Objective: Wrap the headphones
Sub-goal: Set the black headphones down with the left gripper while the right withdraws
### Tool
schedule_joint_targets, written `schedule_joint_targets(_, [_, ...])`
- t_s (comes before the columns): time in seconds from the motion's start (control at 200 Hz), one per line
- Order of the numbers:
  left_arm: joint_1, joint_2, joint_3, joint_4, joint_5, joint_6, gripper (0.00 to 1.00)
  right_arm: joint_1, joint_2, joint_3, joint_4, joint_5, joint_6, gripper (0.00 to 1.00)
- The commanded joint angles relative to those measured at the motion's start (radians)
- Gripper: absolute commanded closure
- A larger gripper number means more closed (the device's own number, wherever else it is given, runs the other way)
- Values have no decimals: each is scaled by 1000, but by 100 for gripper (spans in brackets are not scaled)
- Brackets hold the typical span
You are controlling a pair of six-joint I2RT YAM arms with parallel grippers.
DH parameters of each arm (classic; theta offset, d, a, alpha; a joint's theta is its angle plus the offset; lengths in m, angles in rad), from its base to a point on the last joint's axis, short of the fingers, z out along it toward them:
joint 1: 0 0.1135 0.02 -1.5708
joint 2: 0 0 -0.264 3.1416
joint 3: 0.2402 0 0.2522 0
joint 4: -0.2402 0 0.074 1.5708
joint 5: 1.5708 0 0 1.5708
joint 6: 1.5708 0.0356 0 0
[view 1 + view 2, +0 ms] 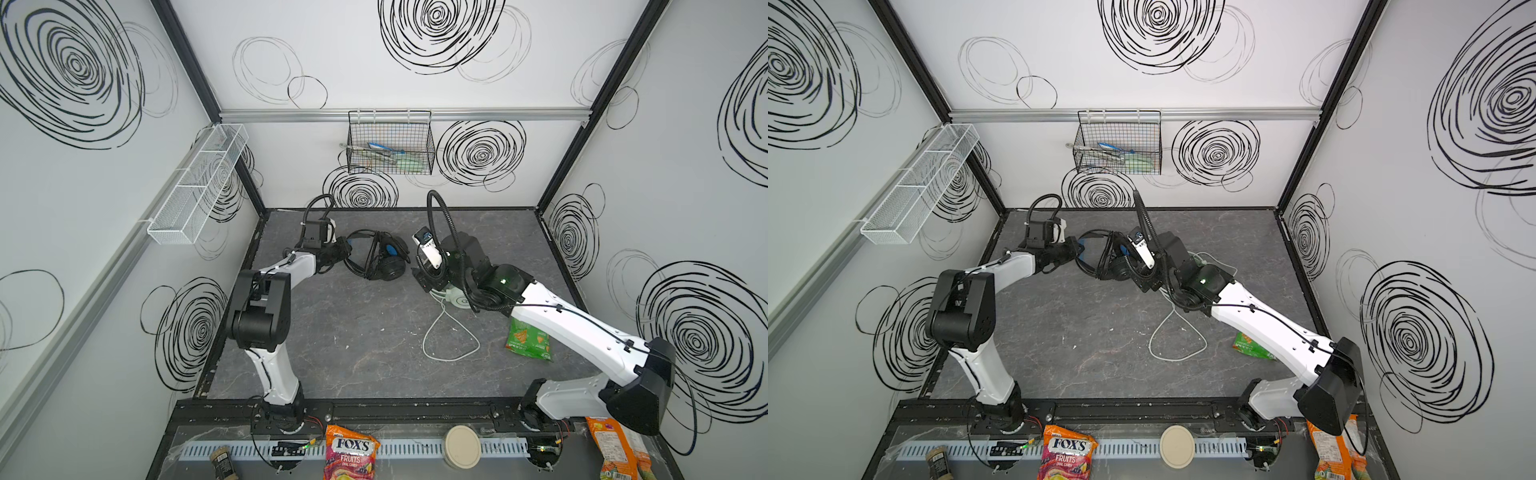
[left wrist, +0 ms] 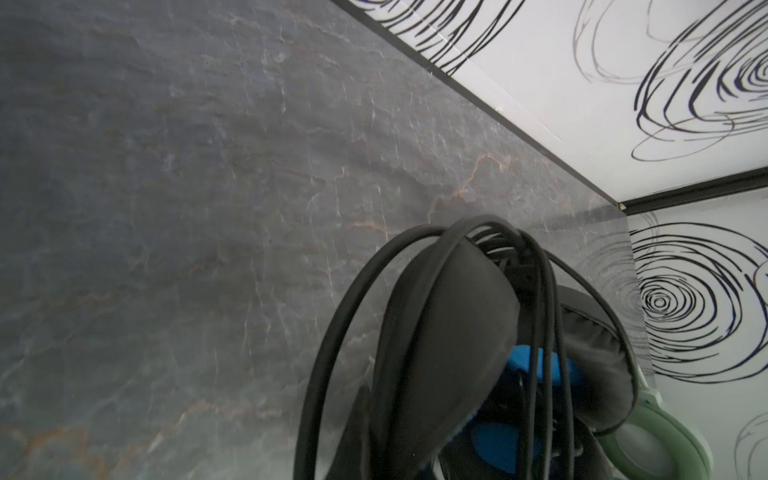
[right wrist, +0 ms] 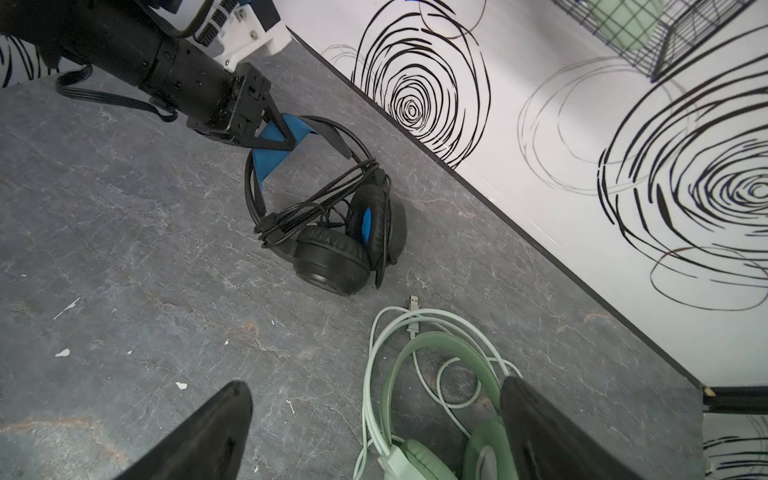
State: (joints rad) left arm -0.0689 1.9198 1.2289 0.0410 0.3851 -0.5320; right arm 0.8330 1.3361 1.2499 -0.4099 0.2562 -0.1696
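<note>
Two headsets are found on the dark table (image 1: 332, 332) in both top views. The black headset (image 1: 380, 259) lies at the upper middle of the frame, with the left gripper (image 1: 343, 249) set against its left side. The mint-green headset (image 1: 457, 300) is largely covered by the right arm (image 1: 582, 328) just to its right, and only its pale cable (image 1: 451, 359) is shown plainly, trailed in a loose loop toward the lower middle. In a top view the black headset (image 1: 1100, 257) is itself half hidden by that arm.

In the left wrist view an ear cushion (image 2: 449, 332) and turns of the black cable (image 2: 540, 291) are seen close up. A sliver of the mint-green headset (image 2: 665, 436) shows beyond, but no fingers are shown, so the grip cannot be judged there.

The right wrist view settles it. The left gripper (image 3: 282, 139) is clamped narrow on the blue headband (image 3: 270, 160), probably to pin the headset in place while its black cable (image 3: 316, 199) lies bundled across the band, apparently wound. The right gripper (image 3: 374, 384) is held wide and empty above the mint-green headset (image 3: 415, 457), whose pale cable (image 3: 370, 374) and plug (image 3: 413, 301) lie loose. That headset is judged the next to be wrapped
</note>
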Motion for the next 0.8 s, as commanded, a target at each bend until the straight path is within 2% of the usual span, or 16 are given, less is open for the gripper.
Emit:
schedule_joint_targets(0.0, [7, 87, 142, 102, 41, -3, 100, -30, -8, 7, 13, -50, 49, 3])
schedule_joint_targets(0.155, [2, 221, 302, 16, 8, 19, 98, -77, -10, 11, 20, -82, 84, 3])
schedule_joint_targets(0.225, [0, 259, 348, -20, -10, 33, 76, -94, -17, 11, 23, -91, 93, 3])
schedule_joint_targets(0.27, [0, 272, 369, -36, -25, 45, 66, -106, -19, 14, 23, -98, 94, 3])
schedule_joint_targets(0.39, [0, 273, 389, -62, -48, 58, 51, -137, -16, 35, 11, -107, 93, 3])
schedule_joint_targets(0.455, [1, 264, 389, -71, -56, 61, 47, -155, -11, 51, -2, -112, 97, 3])
schedule_joint_targets(0.52, [3, 241, 382, -90, -71, 68, 37, -167, -12, 59, -12, -120, 103, 3])
schedule_joint_targets(0.575, [4, 207, 362, -109, -98, 79, 23, -174, -18, 60, -19, -119, 108, 3])
schedule_joint_targets(0.64, [10, 151, 332, -141, -132, 99, 1, -185, -25, 50, -21, -116, 120, 3])
schedule_joint_targets(0.675, [11, 123, 318, -163, -147, 113, 4, -193, -29, 43, -24, -115, 130, 3])
schedule_joint_targets(0.79, [-9, 5, 251, -254, -224, 187, 4, -232, -30, 18, -30, -105, 186, 3])
